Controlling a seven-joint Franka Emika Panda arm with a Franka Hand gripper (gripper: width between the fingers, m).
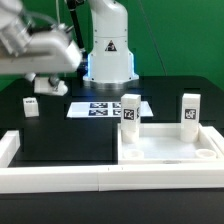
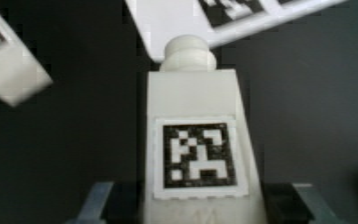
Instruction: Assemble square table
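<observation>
The square table's white slab (image 1: 165, 156) lies at the exterior view's right. Two tagged white legs (image 1: 130, 112) (image 1: 190, 110) stand upright at its far corners. My gripper (image 1: 47, 84) hangs above the black table at the exterior view's left, shut on a third leg. In the wrist view that leg (image 2: 195, 120) fills the middle, its tag facing the camera and its rounded peg end (image 2: 188, 50) pointing away. My gripper (image 2: 202, 203) has one dark finger (image 2: 105, 202) on each side of it. Another loose leg (image 1: 30, 106) (image 2: 5, 60) rests on the table just below.
The marker board (image 1: 105, 108) (image 2: 247, 14) lies flat in front of the robot base (image 1: 108, 55). A long low white border wall (image 1: 60, 176) runs along the front and up the left side.
</observation>
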